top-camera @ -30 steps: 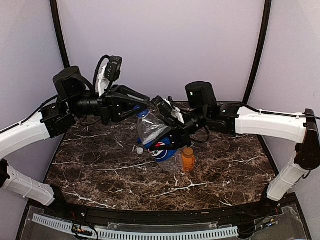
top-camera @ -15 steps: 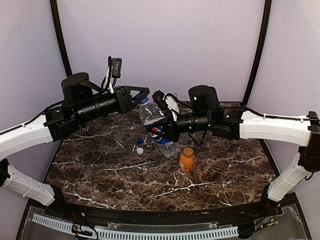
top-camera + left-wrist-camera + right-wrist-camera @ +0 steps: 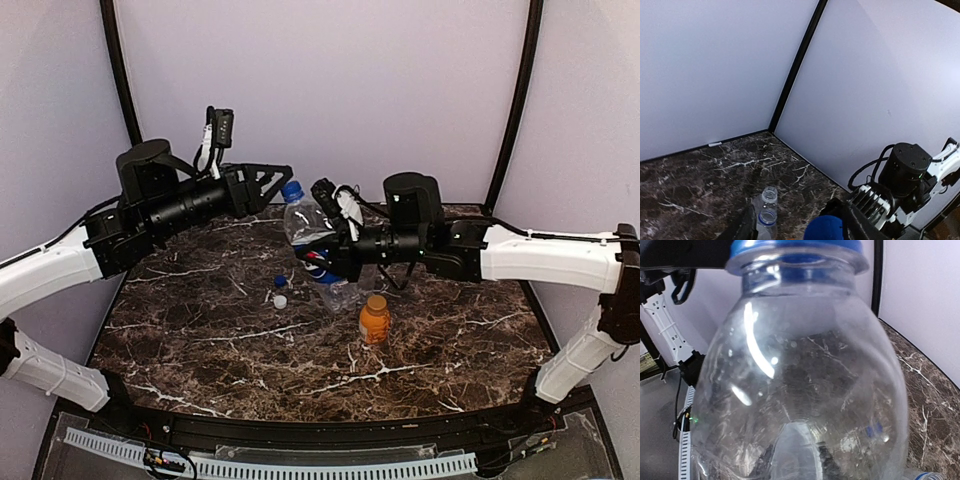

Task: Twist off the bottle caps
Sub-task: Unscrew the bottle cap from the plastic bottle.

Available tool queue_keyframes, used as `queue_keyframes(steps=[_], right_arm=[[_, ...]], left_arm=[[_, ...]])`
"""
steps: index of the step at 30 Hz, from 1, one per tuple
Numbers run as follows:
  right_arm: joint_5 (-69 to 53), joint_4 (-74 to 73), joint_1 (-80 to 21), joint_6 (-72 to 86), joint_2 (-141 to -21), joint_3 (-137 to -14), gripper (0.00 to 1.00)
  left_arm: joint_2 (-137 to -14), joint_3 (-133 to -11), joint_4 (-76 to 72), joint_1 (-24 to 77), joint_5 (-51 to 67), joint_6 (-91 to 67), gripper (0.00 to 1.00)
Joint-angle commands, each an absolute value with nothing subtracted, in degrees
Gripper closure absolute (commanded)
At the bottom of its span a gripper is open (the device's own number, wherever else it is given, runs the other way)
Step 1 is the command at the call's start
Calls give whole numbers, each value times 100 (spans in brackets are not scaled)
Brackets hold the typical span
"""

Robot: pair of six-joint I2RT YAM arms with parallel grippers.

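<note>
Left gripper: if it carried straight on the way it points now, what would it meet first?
Most likely the blue cap of the Pepsi bottle held up by the right gripper: in the left wrist view it sits just ahead, between the left gripper's open fingers. Exact depth is unclear.

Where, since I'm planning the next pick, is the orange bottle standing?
In the top view, the orange bottle stands upright on the marble table, slightly right of centre, closer to the near edge than the Pepsi bottle held by the right gripper.

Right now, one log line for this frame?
left gripper: open at cap | right gripper: shut on Pepsi bottle, lifted | cap: on | orange bottle: capped, standing
</note>
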State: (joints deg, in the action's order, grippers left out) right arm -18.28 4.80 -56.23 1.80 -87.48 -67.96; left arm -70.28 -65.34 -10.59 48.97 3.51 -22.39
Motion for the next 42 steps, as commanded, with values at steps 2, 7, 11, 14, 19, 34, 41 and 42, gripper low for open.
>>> queue_keyframes(steps=[2, 7, 11, 14, 19, 34, 41, 42], right_arm=[[-3354, 776, -5469, 56, -8381, -6763, 89], [-4722, 540, -5427, 35, -8462, -6891, 89], [-5786, 359, -5423, 40, -8692, -7181, 88], [-6251, 314, -5422, 79, -8864, -7353, 88], [-6610, 337, -5423, 194, -9050, -7476, 88], [-6019, 266, -5414, 179, -9087, -7432, 91], [-3722, 18, -5402, 170, -8849, -7408, 92], [-3249, 22, -5413, 205, -8816, -7389, 92]], left_arm=[[-6521, -6538, -1233, 4686, 1550, -1745, 28], [-6488, -6674, -1197, 4634, 2992, -1525, 25], [-6635, -6798, -1290, 4632, 4131, -1510, 25], [-6783, -6853, -1467, 4632, 4676, -1627, 28], [-7078, -6923, -1664, 4632, 5082, -1856, 41], [-7118, -6799, -1774, 4632, 4975, -1985, 84], [-6931, -6688, -1380, 4636, 2974, -2284, 100], [-6896, -6675, -1314, 4655, 2638, -2381, 100]])
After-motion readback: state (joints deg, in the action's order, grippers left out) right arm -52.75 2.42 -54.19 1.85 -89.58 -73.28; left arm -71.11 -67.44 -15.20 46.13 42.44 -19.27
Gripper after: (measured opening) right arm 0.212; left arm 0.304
